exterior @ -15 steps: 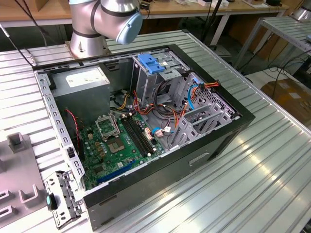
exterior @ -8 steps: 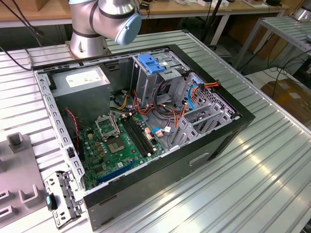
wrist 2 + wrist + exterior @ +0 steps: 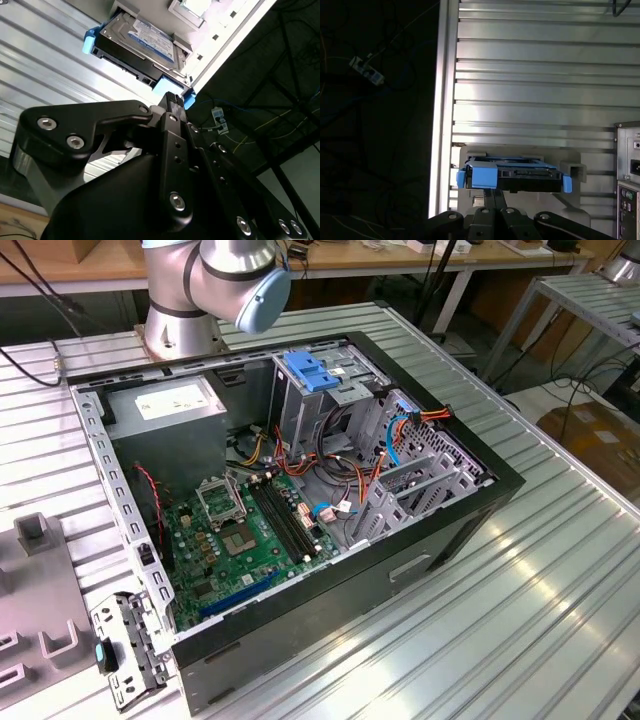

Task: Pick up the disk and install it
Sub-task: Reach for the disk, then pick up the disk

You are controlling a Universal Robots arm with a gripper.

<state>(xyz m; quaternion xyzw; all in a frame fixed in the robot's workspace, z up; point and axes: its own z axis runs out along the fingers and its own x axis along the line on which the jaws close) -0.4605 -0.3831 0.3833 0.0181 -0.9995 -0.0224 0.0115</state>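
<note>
We see the gripper (image 3: 172, 96) with its fingers pressed together and nothing between them, the tip right at the blue edge of the disk (image 3: 137, 42); touching or not, we cannot tell. In the first wrist view the disk (image 3: 512, 173) lies flat in a grey holder (image 3: 572, 169) near the ribbed table (image 3: 530, 90) edge

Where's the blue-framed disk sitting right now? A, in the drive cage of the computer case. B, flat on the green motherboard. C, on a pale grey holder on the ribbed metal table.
C: in both wrist views the disk lies on a pale grey holder on the ribbed table, just ahead of the pincer.
</note>
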